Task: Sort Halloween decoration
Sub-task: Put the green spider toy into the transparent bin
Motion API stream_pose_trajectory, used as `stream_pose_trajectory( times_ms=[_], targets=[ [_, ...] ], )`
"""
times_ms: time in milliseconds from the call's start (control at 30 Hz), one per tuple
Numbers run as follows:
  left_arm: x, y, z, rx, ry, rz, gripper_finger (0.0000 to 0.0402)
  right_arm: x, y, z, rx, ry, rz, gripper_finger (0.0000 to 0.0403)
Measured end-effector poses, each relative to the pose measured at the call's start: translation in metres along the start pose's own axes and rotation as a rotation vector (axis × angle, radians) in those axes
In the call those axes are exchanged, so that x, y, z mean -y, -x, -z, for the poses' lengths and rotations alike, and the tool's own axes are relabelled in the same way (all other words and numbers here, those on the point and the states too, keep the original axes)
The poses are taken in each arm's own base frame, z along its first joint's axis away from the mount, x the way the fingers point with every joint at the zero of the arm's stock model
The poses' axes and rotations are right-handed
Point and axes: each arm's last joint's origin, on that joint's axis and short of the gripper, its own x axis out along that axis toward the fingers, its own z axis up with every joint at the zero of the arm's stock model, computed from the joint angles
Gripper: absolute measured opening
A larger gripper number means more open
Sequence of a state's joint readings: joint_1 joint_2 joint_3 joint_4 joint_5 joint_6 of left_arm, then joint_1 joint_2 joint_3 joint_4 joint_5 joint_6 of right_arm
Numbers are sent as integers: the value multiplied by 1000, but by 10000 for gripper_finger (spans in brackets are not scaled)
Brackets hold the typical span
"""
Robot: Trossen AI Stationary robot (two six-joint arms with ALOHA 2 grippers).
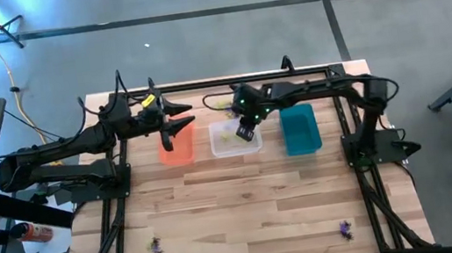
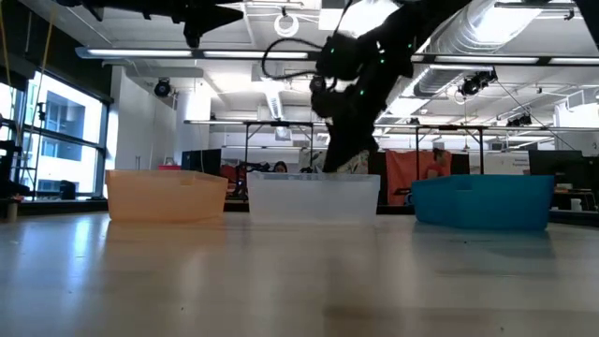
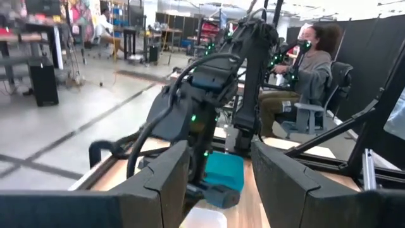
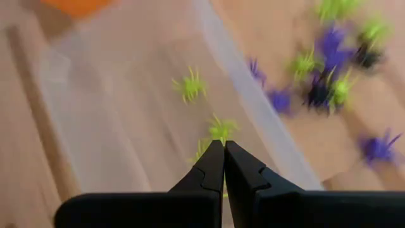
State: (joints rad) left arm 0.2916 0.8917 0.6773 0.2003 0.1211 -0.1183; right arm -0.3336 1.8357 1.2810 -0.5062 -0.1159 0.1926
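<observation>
Three lime green spiders (image 4: 190, 85) are seen lying flat in the clear bin (image 4: 114, 95), below the right claw (image 4: 224, 151), its tips pressed together; orientation cannot be told. The left claw (image 3: 218, 171) is held spread above the orange bin (image 1: 176, 145).

Ceiling strip lights (image 2: 309, 56) give bright, even light, with daylight from a window (image 2: 42, 131) in the low view. The tabletop (image 2: 299, 281) there is soft and out of focus. The right wrist view is smeared, perhaps by motion, blurring the spider trinkets (image 4: 329, 69).
</observation>
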Motion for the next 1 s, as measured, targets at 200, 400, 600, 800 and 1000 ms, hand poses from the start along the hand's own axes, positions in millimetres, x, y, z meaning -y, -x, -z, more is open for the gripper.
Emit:
stream_pose_trajectory(
  times_ms=[200,400,600,800,1000],
  targets=[
    [-1,0,7,-67,43,-10,158,4,-23,8,-82,-70,17,0],
    [-1,0,6,-66,44,-9,158,5,-31,9,-93,-121,23,1],
    [-1,0,6,-66,44,-9,158,6,-31,9,-90,-138,24,51],
    [-1,0,6,-65,44,-9,158,5,-29,9,-88,-148,15,156],
    [-1,0,6,-65,44,-10,158,2,-4,4,-62,-109,-51,215]
  ],
)
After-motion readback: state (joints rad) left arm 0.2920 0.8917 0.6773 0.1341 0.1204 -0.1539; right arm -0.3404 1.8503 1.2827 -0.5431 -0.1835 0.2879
